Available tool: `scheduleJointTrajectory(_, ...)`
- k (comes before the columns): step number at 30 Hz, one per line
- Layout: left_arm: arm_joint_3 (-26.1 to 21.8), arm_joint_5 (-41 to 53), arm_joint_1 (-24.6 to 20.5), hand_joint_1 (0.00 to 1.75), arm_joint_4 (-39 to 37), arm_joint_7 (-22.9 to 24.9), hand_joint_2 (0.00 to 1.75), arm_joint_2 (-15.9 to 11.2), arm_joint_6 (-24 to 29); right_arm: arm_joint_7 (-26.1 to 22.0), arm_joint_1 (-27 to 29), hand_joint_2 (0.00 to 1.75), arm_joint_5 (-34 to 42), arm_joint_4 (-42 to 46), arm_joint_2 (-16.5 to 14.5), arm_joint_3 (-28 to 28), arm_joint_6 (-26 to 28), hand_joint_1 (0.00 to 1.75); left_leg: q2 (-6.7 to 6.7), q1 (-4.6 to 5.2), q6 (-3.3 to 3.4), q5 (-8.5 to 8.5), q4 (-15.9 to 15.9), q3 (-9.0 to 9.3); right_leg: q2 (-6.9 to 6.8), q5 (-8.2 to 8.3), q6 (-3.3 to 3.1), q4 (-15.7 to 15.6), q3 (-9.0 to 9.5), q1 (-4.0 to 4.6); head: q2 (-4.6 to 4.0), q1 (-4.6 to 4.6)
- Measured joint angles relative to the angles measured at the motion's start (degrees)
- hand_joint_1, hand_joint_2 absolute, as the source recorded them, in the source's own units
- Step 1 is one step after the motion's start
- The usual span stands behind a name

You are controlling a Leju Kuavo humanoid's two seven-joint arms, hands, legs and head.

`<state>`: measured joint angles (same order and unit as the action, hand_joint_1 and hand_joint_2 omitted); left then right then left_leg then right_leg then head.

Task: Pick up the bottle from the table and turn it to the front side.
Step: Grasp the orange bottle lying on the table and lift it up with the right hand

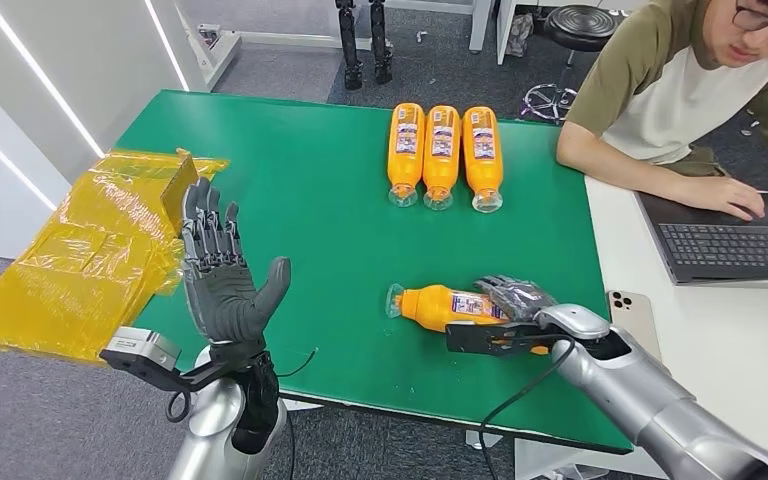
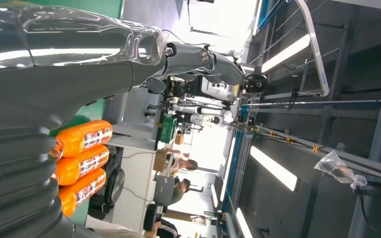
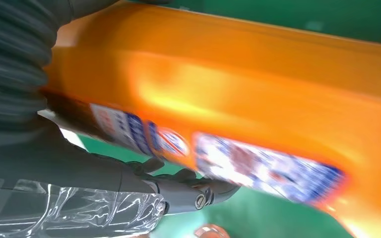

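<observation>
An orange bottle with a blue and white label lies on its side on the green table, cap end pointing left. My right hand wraps over its right end and grips it. Seen close in the right wrist view, the bottle is orange with its label facing the camera, and the thumb lies under it. My left hand is raised above the table's front left edge, fingers pointing up, holding nothing. A row of three more orange bottles lies at the table's far side.
Crumpled yellow plastic bags cover the table's left edge. A person sits at the right with an arm on a white desk, a laptop and a phone there. The three bottles also appear in the left wrist view.
</observation>
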<state>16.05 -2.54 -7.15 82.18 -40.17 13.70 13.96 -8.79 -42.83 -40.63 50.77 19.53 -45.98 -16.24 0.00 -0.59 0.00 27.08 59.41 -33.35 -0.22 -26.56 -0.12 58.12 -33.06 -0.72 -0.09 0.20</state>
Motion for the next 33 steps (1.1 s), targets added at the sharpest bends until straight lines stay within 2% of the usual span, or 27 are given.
scheduleJointTrajectory(4, -0.1, -0.1, 0.0, 0.00, 0.0, 0.0, 1.75, 0.0, 0.4, 0.6, -0.9, 1.75, 0.5, 0.4, 1.4, -1.3, -2.3, 0.00, 0.01, 0.00, 0.00, 0.00, 0.0, 0.00, 0.00, 0.00, 0.00, 0.0, 0.00, 0.00, 0.00, -0.01)
scheduleJointTrajectory(10, -0.2, -0.3, 0.0, 0.00, 0.0, 0.0, 1.75, 0.0, 1.0, 1.2, -3.3, 1.75, 0.3, -0.5, 1.5, -3.6, -2.7, 0.00, 0.00, -0.01, 0.00, -0.01, 0.0, 0.00, 0.00, 0.00, 0.00, 0.0, -0.01, 0.01, 0.00, -0.02)
scheduleJointTrajectory(14, -0.3, -0.4, 0.0, 0.00, 0.0, 0.0, 1.75, 0.0, 1.2, 1.1, -4.1, 1.75, 0.3, -1.6, 1.2, -4.7, -1.9, 1.73, 0.00, -0.01, 0.00, -0.01, 0.0, 0.00, 0.00, 0.00, 0.00, 0.0, -0.01, 0.01, 0.00, -0.01)
scheduleJointTrajectory(22, -0.3, -0.3, 0.0, 0.00, 0.1, 0.0, 1.75, 0.0, 1.3, -0.7, -4.0, 1.75, 0.1, -4.1, -0.1, -6.1, 4.6, 1.75, 0.00, -0.01, 0.00, -0.01, 0.0, -0.01, 0.00, 0.00, 0.00, 0.0, -0.02, 0.01, 0.00, -0.02)
scheduleJointTrajectory(29, -0.4, -0.1, 0.3, 0.00, 0.7, 0.0, 1.75, 0.0, 1.3, -1.4, -3.4, 1.75, 0.5, -4.7, -0.6, -6.7, 6.8, 1.75, 0.00, -0.01, 0.00, -0.01, 0.0, -0.01, 0.00, 0.00, 0.00, 0.0, -0.02, 0.01, 0.00, -0.02)
scheduleJointTrajectory(33, -0.4, 0.0, 0.3, 0.00, 0.9, 0.0, 1.75, 0.0, 1.5, -1.5, -1.4, 1.75, 2.3, -4.6, -1.8, -6.0, 13.3, 1.75, 0.01, -0.02, 0.00, 0.00, 0.0, -0.01, 0.00, 0.00, 0.00, 0.0, -0.02, 0.02, 0.00, -0.01)
